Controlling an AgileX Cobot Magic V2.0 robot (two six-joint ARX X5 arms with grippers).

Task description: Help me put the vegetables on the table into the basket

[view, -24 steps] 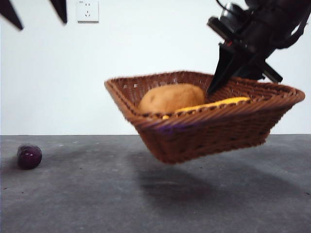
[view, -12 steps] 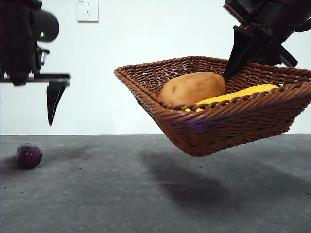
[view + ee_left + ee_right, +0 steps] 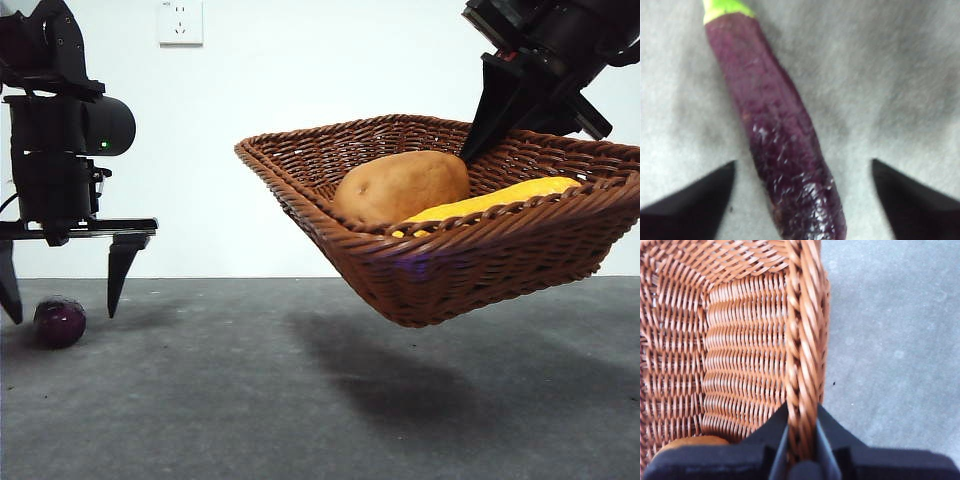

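White wall with a socket (image 3: 180, 22) behind, dark grey table (image 3: 300, 420) across the whole front view. Right gripper (image 3: 801, 440) clamps the braided rim of the basket (image 3: 470, 250), jaws pinched tight on either side of the rim in the right wrist view. Basket hangs clear of the table, tilted, its shadow on the surface under it. Inside it the potato (image 3: 402, 186) sits against the corn (image 3: 500, 200), which lies lower along the near wall.

Left gripper (image 3: 62, 275) is at the far left of the front view, jaws spread wide and pointing down, tips close to the table. Eggplant (image 3: 775, 135) lies flat on the table between those jaws, not touched by either; in the front view its rounded purple end (image 3: 60, 323) shows low between the two tips. Left wrist view shows it long and glossy, green stem end pointing away from the gripper, running slightly diagonal across the gap, with table visible on both sides.
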